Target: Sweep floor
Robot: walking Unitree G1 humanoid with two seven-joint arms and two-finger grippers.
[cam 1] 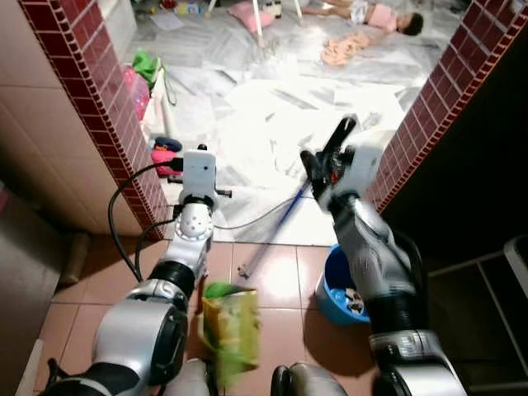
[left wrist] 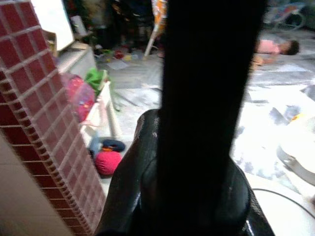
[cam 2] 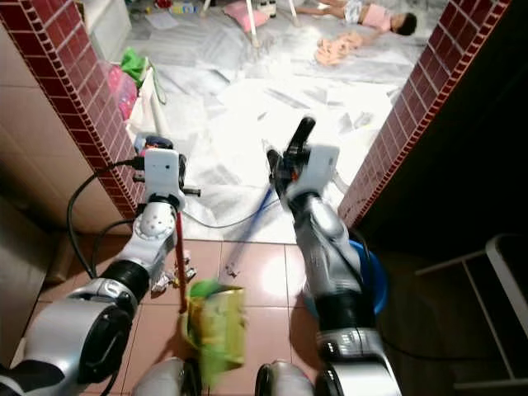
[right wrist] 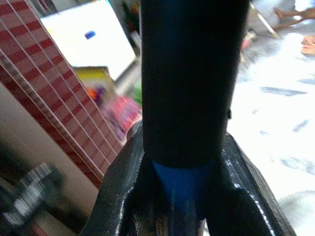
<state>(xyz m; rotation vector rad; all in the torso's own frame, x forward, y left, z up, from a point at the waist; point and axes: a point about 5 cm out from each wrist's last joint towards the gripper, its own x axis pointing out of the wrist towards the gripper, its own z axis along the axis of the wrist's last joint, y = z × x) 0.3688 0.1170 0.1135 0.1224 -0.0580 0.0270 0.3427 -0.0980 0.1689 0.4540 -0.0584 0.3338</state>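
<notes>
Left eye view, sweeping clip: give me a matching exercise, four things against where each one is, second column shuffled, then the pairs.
Things:
1. blue basin
2. broom handle
3. green dustpan
4. red ball

Places:
A. low in front of the robot, between its two arms
B. on the tiled floor beside the right arm
C. at the foot of the left brick pillar
D. slanting from the right gripper down to the tiles

Pairs: 1-B, 2-D, 3-A, 4-C
</notes>
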